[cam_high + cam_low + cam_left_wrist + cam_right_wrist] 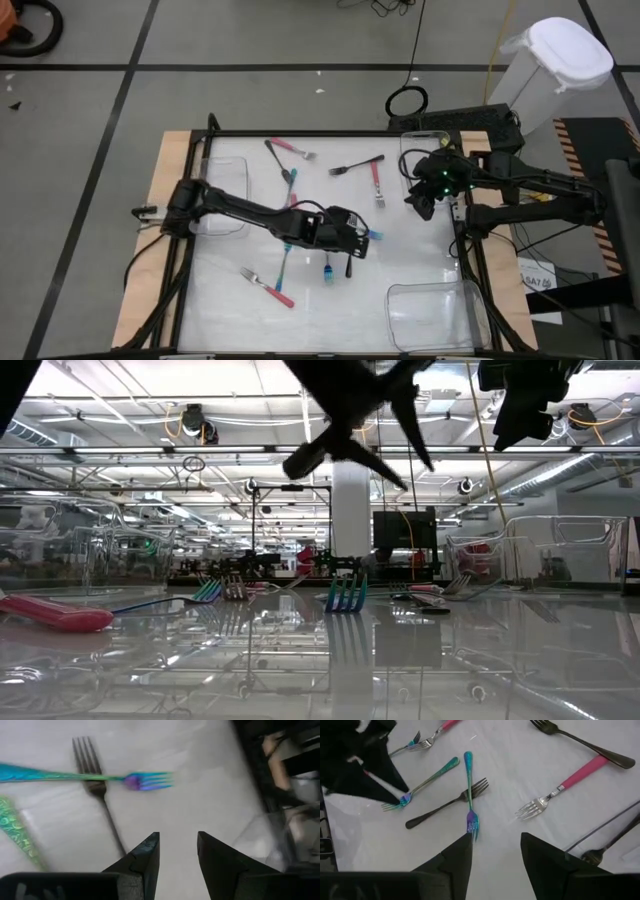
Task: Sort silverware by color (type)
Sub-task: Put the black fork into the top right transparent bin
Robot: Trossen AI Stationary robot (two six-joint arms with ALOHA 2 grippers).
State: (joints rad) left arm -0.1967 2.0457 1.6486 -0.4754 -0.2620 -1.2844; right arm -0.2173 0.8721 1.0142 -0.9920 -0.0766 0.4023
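Silverware lies scattered flat on the white table top. A black fork (100, 795) lies ahead of my left gripper (177, 845), and a teal fork (75, 776) lies across it. My left gripper (352, 243) hovers open over the table's middle, slanting down, with nothing between its fingers. The black fork's handle end lies beside one fingertip. My right gripper (495, 842) waits open above the table's right side (425, 198). Pink-handled forks (377, 182) (272, 286) and another black fork (355, 165) lie farther off.
A clear bin (225, 195) stands at the left under my left arm. One more clear bin (430, 312) is at the near right and another (420, 150) at the far right. A black frame (300, 134) rims the table.
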